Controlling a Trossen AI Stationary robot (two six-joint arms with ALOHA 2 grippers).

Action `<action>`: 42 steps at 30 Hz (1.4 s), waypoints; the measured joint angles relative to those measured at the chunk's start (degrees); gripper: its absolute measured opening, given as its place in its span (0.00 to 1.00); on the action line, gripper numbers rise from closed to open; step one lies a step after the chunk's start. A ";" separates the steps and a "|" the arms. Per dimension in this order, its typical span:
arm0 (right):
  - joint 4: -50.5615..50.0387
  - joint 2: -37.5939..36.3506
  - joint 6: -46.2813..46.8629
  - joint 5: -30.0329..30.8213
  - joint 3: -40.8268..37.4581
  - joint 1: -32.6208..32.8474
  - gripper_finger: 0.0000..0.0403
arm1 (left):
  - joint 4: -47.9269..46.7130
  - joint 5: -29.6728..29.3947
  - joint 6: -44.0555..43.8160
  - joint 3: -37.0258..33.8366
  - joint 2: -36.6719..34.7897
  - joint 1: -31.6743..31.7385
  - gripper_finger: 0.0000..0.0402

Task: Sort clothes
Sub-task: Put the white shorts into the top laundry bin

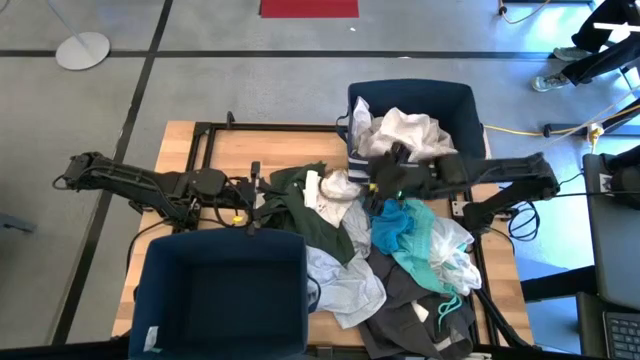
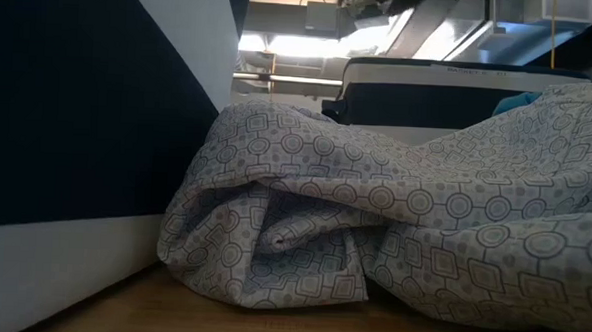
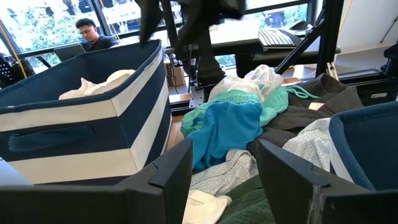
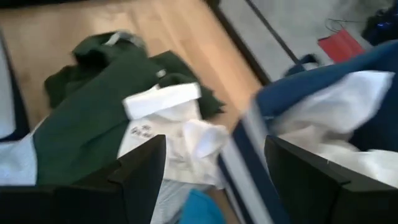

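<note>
The right end effector (image 1: 385, 172), released and empty beside the far bin (image 1: 460, 100), hangs directly over the clothes (image 1: 385, 250) heaped mid-bench, nearer them than the left end effector (image 1: 250, 200), also released.

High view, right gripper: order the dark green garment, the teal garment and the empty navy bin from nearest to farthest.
From the right gripper, jaws open, beside the far bin:
1. Teal garment, just toward the near edge.
2. Dark green garment, toward the left arm.
3. Empty navy bin, near-left corner.
</note>
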 joint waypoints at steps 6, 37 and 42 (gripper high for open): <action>8.06 0.04 1.44 -0.51 -8.57 4.45 0.68 | -0.04 0.00 0.37 0.02 0.00 0.00 0.41; 53.29 11.63 -13.85 1.31 -34.66 4.53 0.68 | 0.15 0.00 0.42 0.02 0.02 0.00 0.41; 56.88 15.16 -11.92 2.48 -34.64 0.49 0.68 | 0.21 0.01 0.42 0.02 0.02 0.00 0.41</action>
